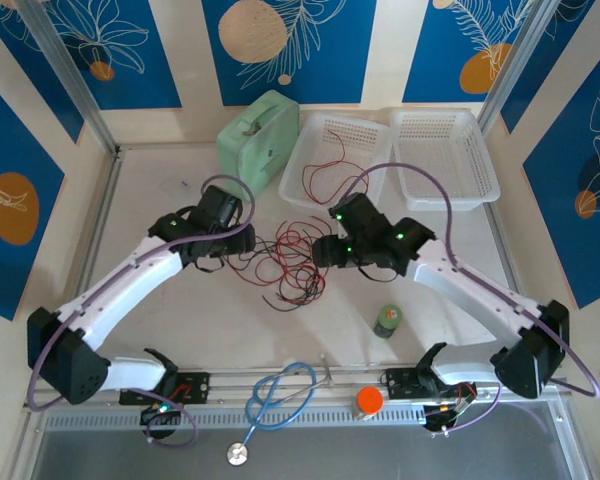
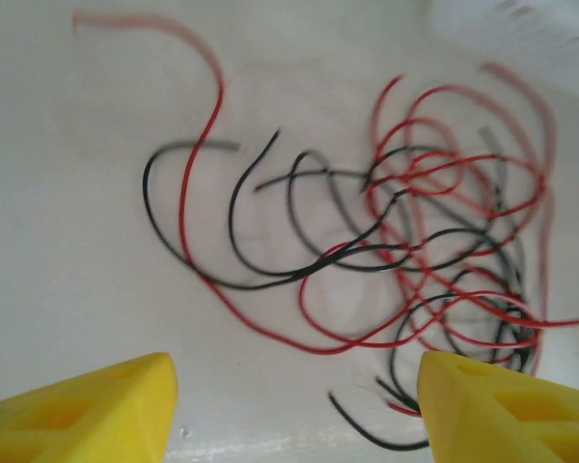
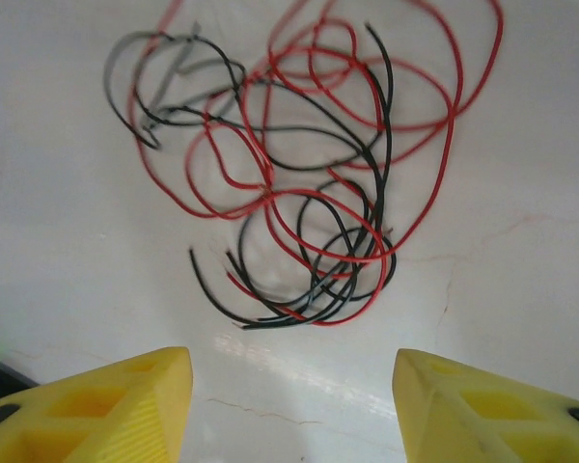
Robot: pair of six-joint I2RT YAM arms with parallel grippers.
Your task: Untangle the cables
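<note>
Approach step: red and black cables (image 1: 292, 262) are seen knotted together at the middle of the table (image 1: 140, 200), ungrasped.
Left gripper (image 2: 294, 405) and right gripper (image 3: 294, 405) are held wide apart above them; a loose end should next be pinched and drawn clear.

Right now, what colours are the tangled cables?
A red cable and a black cable; best seen from the right wrist.

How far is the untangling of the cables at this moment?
Done: a red cable lies clear in the left white basket; the other red and black cables lie crossed in one heap on the table. In hand: nothing; the left gripper and right gripper are open on either side of the heap. Left: grasp and pull the two colours apart.
</note>
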